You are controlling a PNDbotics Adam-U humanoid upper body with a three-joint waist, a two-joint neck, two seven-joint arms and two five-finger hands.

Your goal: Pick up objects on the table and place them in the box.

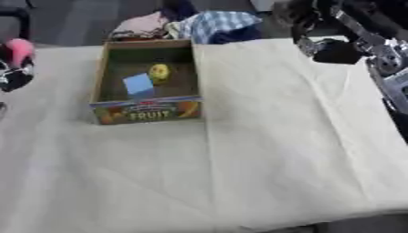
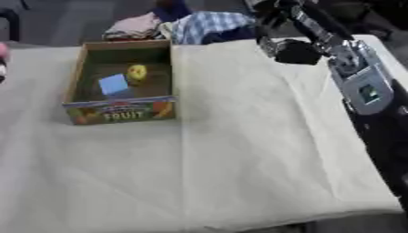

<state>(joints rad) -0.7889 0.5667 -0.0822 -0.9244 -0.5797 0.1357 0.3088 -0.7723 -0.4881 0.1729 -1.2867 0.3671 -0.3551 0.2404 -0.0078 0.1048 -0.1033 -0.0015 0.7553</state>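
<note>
The cardboard fruit box [image 1: 144,112] stands on the table's left half. Inside it lie a blue cube [image 1: 139,84] and a small yellow object [image 1: 159,71]. At the far left edge my left hand [image 1: 11,73] is raised over the table, fingers curled round a pink object [image 1: 19,49]. My right hand [image 2: 275,16] reaches over the far right part of the table, well to the right of the box. A black lump [image 2: 297,52] sits right under it; whether it is part of the hand or something held is unclear.
The table is covered with a cream cloth [image 1: 279,136] that has a crease down its middle. Bundled clothes [image 1: 211,25], pink and blue-checked, lie beyond the far edge behind the box. My right forearm [image 2: 363,88] runs along the table's right side.
</note>
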